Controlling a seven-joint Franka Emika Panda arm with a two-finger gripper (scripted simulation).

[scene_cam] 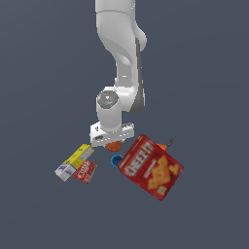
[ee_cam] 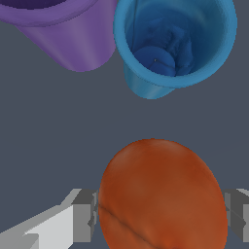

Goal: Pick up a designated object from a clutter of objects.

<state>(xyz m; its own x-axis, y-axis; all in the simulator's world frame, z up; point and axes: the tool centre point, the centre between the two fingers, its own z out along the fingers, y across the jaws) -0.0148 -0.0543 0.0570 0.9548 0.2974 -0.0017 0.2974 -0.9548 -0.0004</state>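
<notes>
Grey floor below; my gripper [ee_cam: 160, 214] straddles the orange ball [ee_cam: 163, 197], fingers [ee_cam: 83, 216] spread, seemingly just touching. Next I close, then lift.

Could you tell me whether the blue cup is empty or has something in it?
Empty: the wrist view looks into the blue cup and shows only its own blue floor.
</notes>
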